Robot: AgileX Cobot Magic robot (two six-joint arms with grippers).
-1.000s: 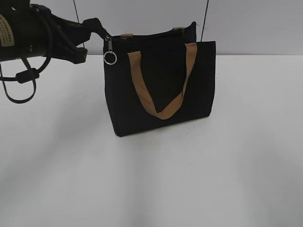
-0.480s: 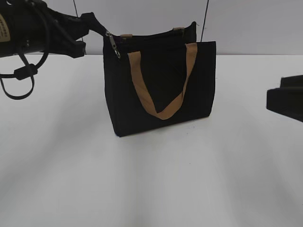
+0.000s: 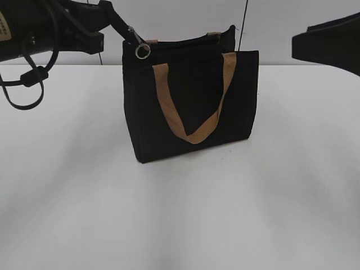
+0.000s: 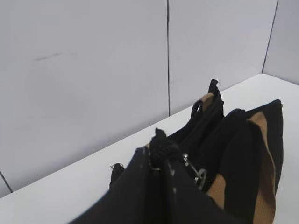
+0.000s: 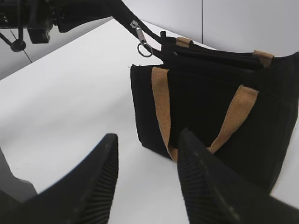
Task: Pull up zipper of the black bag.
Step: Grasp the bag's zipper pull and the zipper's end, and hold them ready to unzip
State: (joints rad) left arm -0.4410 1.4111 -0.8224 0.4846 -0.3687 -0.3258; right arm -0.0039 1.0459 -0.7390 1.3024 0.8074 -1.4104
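Your left gripper (image 3: 115, 22) is clamped on the black end tab of the zipper (image 3: 185, 42), at the bag's (image 3: 191, 107) upper left corner. The silver pull (image 3: 139, 44) with its ring hangs just below that pinch. Your right gripper (image 5: 145, 182) has its jaws spread and holds nothing, well apart from the bag's front face. The bag stands upright on the white table (image 3: 180, 214), tan handle (image 3: 194, 107) drooping down its front.

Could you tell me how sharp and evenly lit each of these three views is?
Exterior view: soft even light, faint shadows on the table, black bag lacks detail. Left wrist view: the left gripper is a dark near blur. Right wrist view: the right gripper is soft, the zipper pull sharp.
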